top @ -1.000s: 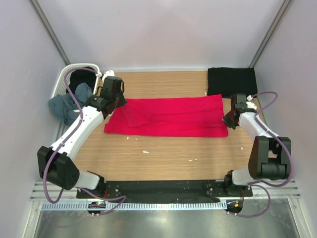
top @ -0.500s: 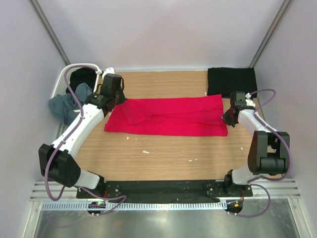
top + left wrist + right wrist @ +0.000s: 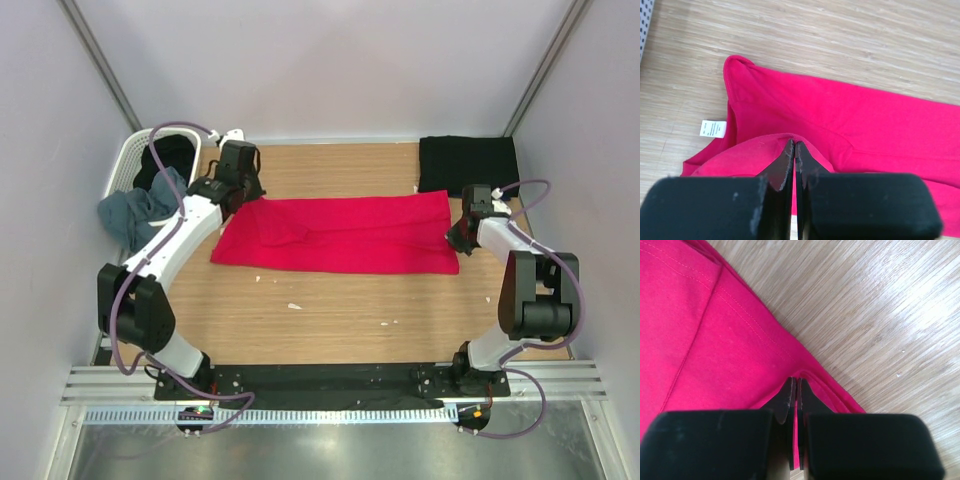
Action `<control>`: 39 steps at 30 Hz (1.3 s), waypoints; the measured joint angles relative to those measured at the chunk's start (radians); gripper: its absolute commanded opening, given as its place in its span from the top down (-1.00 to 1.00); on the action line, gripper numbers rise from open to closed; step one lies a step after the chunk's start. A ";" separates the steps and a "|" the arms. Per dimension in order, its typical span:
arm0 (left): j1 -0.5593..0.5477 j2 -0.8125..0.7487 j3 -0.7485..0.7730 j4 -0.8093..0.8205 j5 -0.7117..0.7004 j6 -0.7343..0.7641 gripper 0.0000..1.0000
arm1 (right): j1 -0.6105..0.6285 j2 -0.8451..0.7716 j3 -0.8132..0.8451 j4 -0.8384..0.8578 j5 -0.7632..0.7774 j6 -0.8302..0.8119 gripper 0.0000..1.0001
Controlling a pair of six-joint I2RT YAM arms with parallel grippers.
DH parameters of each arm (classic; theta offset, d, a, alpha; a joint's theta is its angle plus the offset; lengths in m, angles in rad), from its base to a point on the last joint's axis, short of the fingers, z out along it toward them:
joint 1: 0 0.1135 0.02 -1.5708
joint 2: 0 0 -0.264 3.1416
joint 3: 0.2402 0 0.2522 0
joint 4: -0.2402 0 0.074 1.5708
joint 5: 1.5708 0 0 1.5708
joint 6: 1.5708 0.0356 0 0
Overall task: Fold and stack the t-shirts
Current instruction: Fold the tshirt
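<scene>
The wooden desk (image 3: 340, 320) carries the red t-shirt (image 3: 340, 235) spread across its middle, running 9 to 3 o'clock; a white basket (image 3: 127, 158) at 10 o'clock has a grey-blue t-shirt (image 3: 135, 212) draped over its rim; a folded black t-shirt (image 3: 467, 165) lies at 2 o'clock; the left hand (image 3: 794, 145) is pinched tight on the red cloth's 9 o'clock end; the right hand (image 3: 796, 381) is clamped on its 3 o'clock end.

One crimson t-shirt (image 3: 340, 235), two black t-shirts (image 3: 467, 165) (image 3: 170, 155), one grey-blue t-shirt (image 3: 135, 210), one white basket (image 3: 125, 165) — two hands (image 3: 793, 142) (image 3: 796, 380)
</scene>
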 measured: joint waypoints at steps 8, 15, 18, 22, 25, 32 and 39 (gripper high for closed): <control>0.000 0.081 0.000 0.009 0.009 0.010 0.99 | 0.000 0.010 0.002 0.000 0.000 -0.004 0.98; 0.018 0.101 0.033 0.011 -0.003 0.010 1.00 | 0.000 0.012 0.015 0.000 0.000 -0.011 0.98; 0.028 0.113 0.045 0.018 -0.002 0.010 1.00 | 0.000 0.017 0.017 0.000 0.000 -0.014 0.98; 0.032 0.150 0.054 0.031 0.000 0.010 0.99 | 0.000 0.030 0.017 0.000 0.001 -0.014 0.98; 0.032 0.191 0.055 0.033 0.007 0.010 1.00 | 0.000 0.039 0.017 0.000 0.000 -0.014 0.97; 0.032 0.268 0.077 0.032 0.009 0.032 0.30 | 0.000 0.042 0.031 -0.011 0.006 -0.016 0.61; 0.036 0.285 0.197 0.002 -0.013 0.063 -0.97 | 0.000 0.034 0.085 -0.052 0.018 -0.049 -0.57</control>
